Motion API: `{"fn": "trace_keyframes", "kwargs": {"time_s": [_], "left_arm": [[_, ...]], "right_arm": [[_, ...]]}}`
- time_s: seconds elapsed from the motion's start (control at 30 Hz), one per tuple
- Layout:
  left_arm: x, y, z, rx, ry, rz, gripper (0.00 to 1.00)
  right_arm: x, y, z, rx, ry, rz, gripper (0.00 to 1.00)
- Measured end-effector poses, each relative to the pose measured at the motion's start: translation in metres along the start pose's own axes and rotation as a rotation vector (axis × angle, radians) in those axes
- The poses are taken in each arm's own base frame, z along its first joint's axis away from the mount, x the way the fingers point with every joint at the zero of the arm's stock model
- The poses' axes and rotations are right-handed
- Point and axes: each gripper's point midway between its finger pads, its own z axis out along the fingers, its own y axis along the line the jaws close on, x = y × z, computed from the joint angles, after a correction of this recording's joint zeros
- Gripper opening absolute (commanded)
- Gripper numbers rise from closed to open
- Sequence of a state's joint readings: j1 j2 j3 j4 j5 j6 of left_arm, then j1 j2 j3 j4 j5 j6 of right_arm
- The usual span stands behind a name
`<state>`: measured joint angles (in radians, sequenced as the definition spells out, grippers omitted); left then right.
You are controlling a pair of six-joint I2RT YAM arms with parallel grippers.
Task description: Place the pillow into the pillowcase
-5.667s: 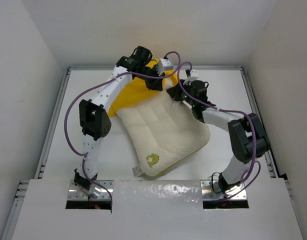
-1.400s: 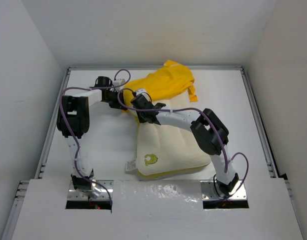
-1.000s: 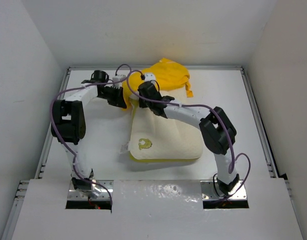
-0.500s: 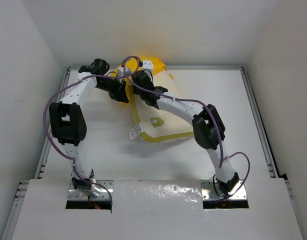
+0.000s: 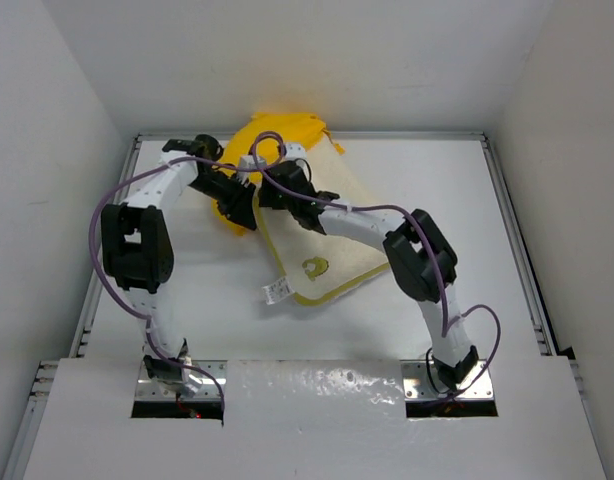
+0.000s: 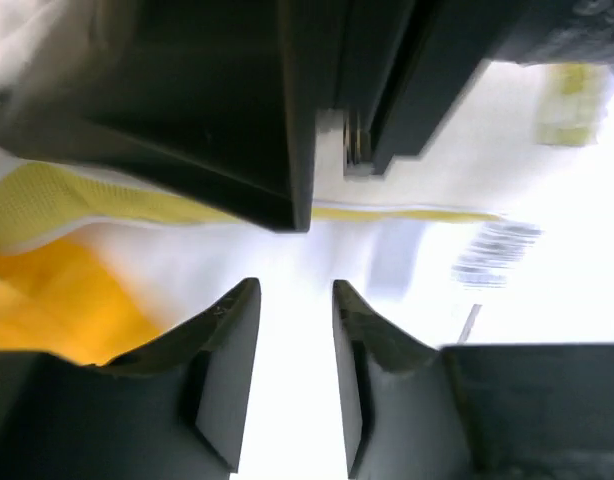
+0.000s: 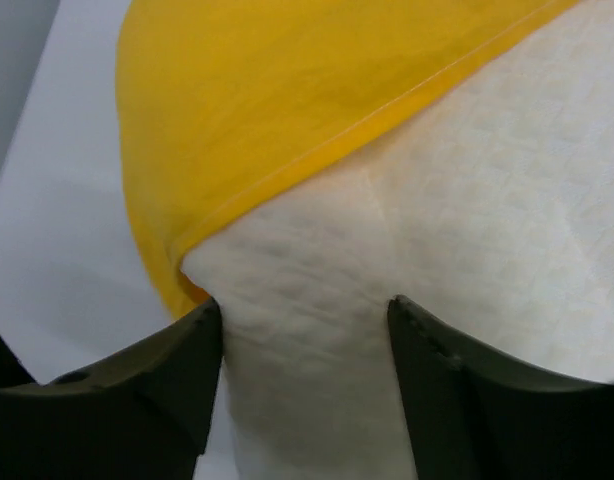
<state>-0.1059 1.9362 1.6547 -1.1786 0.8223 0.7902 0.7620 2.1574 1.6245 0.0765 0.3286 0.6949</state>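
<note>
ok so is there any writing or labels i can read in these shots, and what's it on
No text can be read in any view.
The logo on the pillow: a yellow-green mark, no letters legible.
The tag at the pillow's edge: white with dark printed lines in the left wrist view, too blurred to read.
The pillowcase: plain yellow where it shows, no print visible.

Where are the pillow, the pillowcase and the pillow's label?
pillow (image 5: 299, 245): top external view, on its quilted cream face.
pillowcase (image 5: 287, 128): top external view, on the bunched far end.
label (image 5: 277, 291): top external view, on its middle.
</note>
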Motion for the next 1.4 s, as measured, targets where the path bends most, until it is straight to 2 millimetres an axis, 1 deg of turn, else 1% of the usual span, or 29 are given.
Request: {"fn": "trace_keyframes", "kwargs": {"time_s": [0.03, 0.1, 0.13, 0.2, 0.23, 0.27, 0.3, 0.37, 0.4, 0.43, 0.47, 0.5, 0.53, 0.6, 0.67, 0.7, 0.77, 0.8, 0.87, 0.93, 1.0, 1.1, 1.17, 1.2, 1.23, 1.3, 1.33, 1.37, 1.4], "left_arm": [[0.003, -0.003, -0.002, 0.002, 0.014, -0.006, 0.39], [0.006, -0.008, -0.012, -0.012, 0.039, -0.006, 0.47], [0.003, -0.008, -0.018, -0.032, 0.046, 0.006, 0.54], [-0.011, -0.005, -0.034, -0.092, 0.033, 0.060, 0.57], [-0.021, -0.003, -0.044, -0.129, 0.020, 0.089, 0.59], [-0.032, -0.002, -0.052, -0.164, -0.001, 0.118, 0.59], [-0.046, 0.000, -0.061, -0.210, -0.027, 0.139, 0.59], [-0.070, 0.013, -0.073, -0.340, -0.065, 0.173, 0.56], [-0.081, 0.020, -0.076, -0.406, -0.076, 0.187, 0.55], [-0.093, 0.029, -0.075, -0.492, -0.074, 0.201, 0.56], [-0.103, 0.035, -0.069, -0.547, -0.073, 0.215, 0.56], [-0.115, 0.040, -0.058, -0.599, -0.072, 0.233, 0.57], [-0.128, 0.046, -0.043, -0.650, -0.073, 0.255, 0.58], [-0.145, 0.061, -0.011, -0.719, -0.073, 0.277, 0.59], [-0.154, 0.076, 0.025, -0.768, -0.063, 0.282, 0.59], [-0.157, 0.086, 0.039, -0.789, -0.060, 0.274, 0.59], [-0.162, 0.115, 0.062, -0.852, -0.065, 0.242, 0.59], [-0.163, 0.128, 0.068, -0.883, -0.066, 0.223, 0.59], [-0.167, 0.153, 0.075, -0.952, -0.087, 0.196, 0.59], [-0.170, 0.168, 0.074, -1.026, -0.106, 0.183, 0.59], [-0.177, 0.174, 0.069, -1.105, -0.134, 0.185, 0.57], [-0.193, 0.176, 0.060, -1.200, -0.188, 0.200, 0.56], [-0.200, 0.176, 0.054, -1.247, -0.219, 0.204, 0.56], [-0.203, 0.177, 0.052, -1.264, -0.231, 0.204, 0.55], [-0.205, 0.177, 0.051, -1.277, -0.242, 0.204, 0.53], [-0.206, 0.182, 0.053, -1.299, -0.258, 0.200, 0.46], [-0.205, 0.185, 0.055, -1.305, -0.259, 0.199, 0.40], [-0.203, 0.189, 0.059, -1.310, -0.256, 0.198, 0.32], [-0.201, 0.192, 0.063, -1.311, -0.255, 0.193, 0.27]], "right_arm": [[0.007, -0.001, -0.004, -0.018, 0.015, -0.007, 0.75], [0.020, -0.011, -0.020, -0.036, 0.039, -0.036, 0.83], [0.022, -0.017, -0.029, -0.041, 0.046, -0.044, 0.84], [0.018, -0.026, -0.047, -0.050, 0.045, -0.057, 0.85], [0.011, -0.030, -0.056, -0.059, 0.035, -0.059, 0.84], [0.001, -0.033, -0.064, -0.065, 0.020, -0.058, 0.80], [-0.011, -0.036, -0.070, -0.072, 0.002, -0.054, 0.62], [-0.039, -0.043, -0.080, -0.084, -0.042, -0.042, 0.42], [-0.055, -0.050, -0.083, -0.084, -0.066, -0.026, 0.37], [-0.069, -0.060, -0.084, -0.075, -0.071, -0.012, 0.38], [-0.082, -0.070, -0.082, -0.060, -0.084, 0.001, 0.45], [-0.096, -0.085, -0.079, -0.040, -0.091, 0.016, 0.56], [-0.106, -0.097, -0.076, -0.022, -0.096, 0.030, 0.69], [-0.122, -0.130, -0.067, 0.022, -0.087, 0.048, 0.76], [-0.130, -0.158, -0.057, 0.062, -0.081, 0.067, 0.80], [-0.128, -0.172, -0.052, 0.082, -0.067, 0.076, 0.81], [-0.121, -0.195, -0.037, 0.109, -0.029, 0.091, 0.85], [-0.113, -0.204, -0.027, 0.118, 0.004, 0.093, 0.86], [-0.099, -0.210, -0.007, 0.108, 0.052, 0.093, 0.87], [-0.081, -0.212, 0.013, 0.085, 0.105, 0.090, 0.87], [-0.061, -0.210, 0.029, 0.060, 0.151, 0.091, 0.87], [-0.030, -0.211, 0.041, 0.038, 0.214, 0.108, 0.88], [-0.022, -0.210, 0.047, 0.022, 0.221, 0.121, 0.89], [-0.021, -0.208, 0.048, 0.011, 0.219, 0.126, 0.86], [-0.022, -0.206, 0.048, -0.002, 0.216, 0.133, 0.82], [-0.025, -0.203, 0.049, -0.026, 0.208, 0.147, 0.67], [-0.026, -0.201, 0.049, -0.038, 0.207, 0.153, 0.46], [-0.025, -0.199, 0.049, -0.049, 0.208, 0.158, 0.33], [-0.024, -0.197, 0.048, -0.065, 0.210, 0.163, 0.20]]}}
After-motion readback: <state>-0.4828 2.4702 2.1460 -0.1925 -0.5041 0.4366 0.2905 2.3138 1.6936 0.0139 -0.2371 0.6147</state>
